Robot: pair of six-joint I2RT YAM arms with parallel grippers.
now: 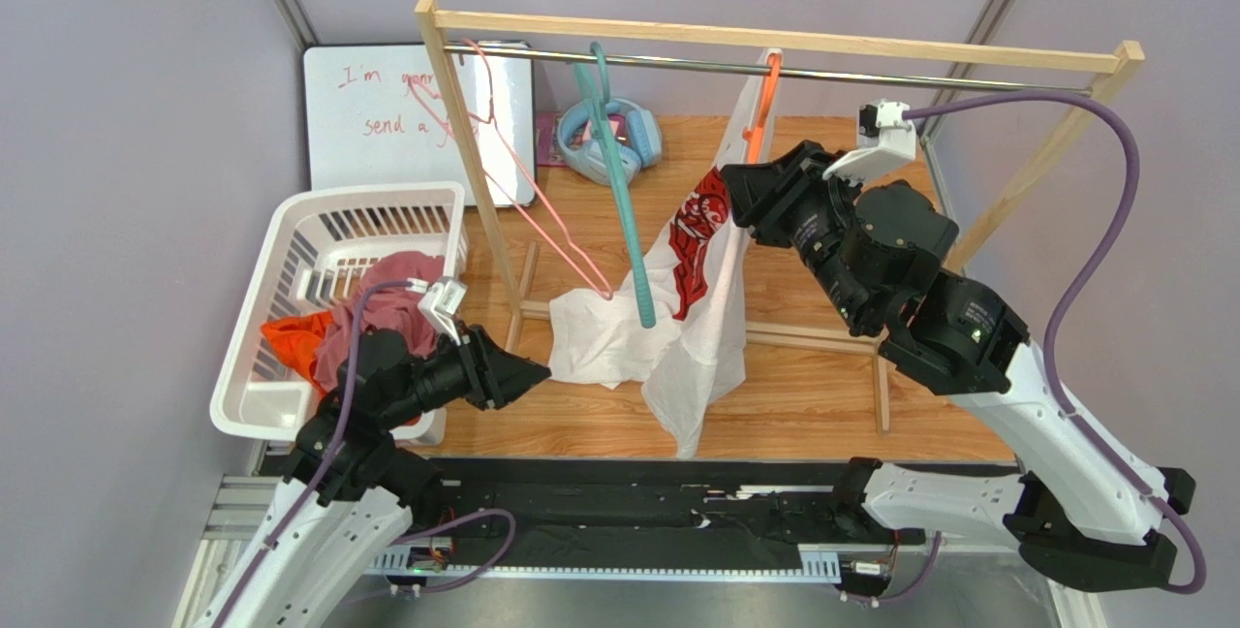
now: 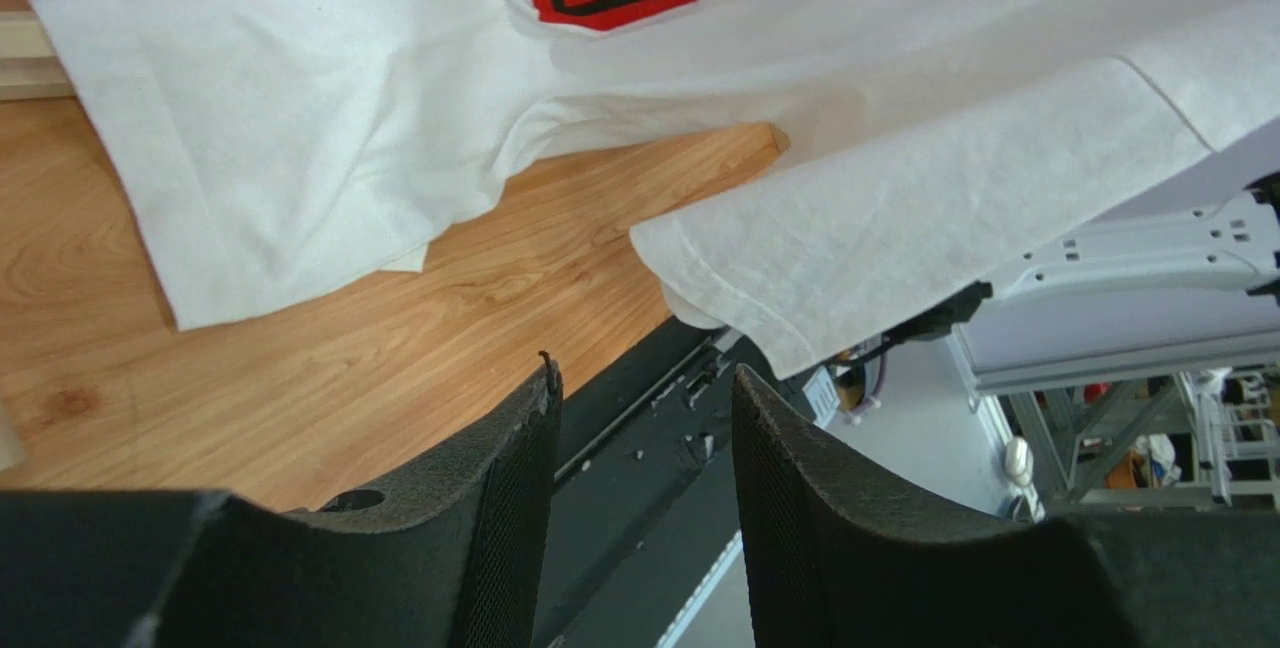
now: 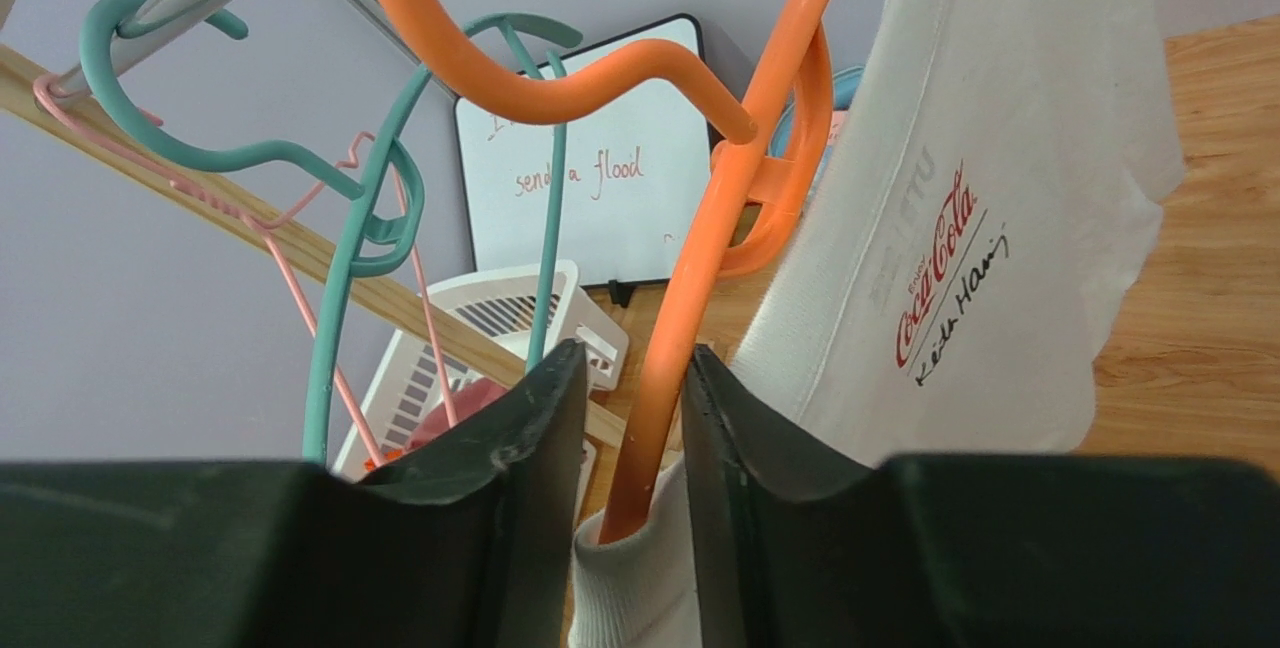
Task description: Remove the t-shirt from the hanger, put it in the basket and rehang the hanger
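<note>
A white t-shirt (image 1: 696, 294) with a red print hangs from an orange hanger (image 1: 767, 82) on the metal rail. Its lower part drapes onto the wooden floor. My right gripper (image 1: 732, 189) is at the shirt's neck. In the right wrist view the right gripper (image 3: 637, 363) is closing on the orange hanger's arm (image 3: 706, 288), just above the ribbed collar (image 3: 639, 588). My left gripper (image 1: 542, 374) is low at the left, just short of the shirt's hem. In the left wrist view the left gripper (image 2: 643, 393) is open and empty, below the t-shirt (image 2: 842, 123).
A white laundry basket (image 1: 364, 195) with red and pink clothes stands at the left. A teal hanger (image 1: 623, 221) and a pink hanger (image 1: 513, 170) hang on the same rail. The wooden rack post (image 1: 463, 149) and a whiteboard (image 1: 376, 127) are behind.
</note>
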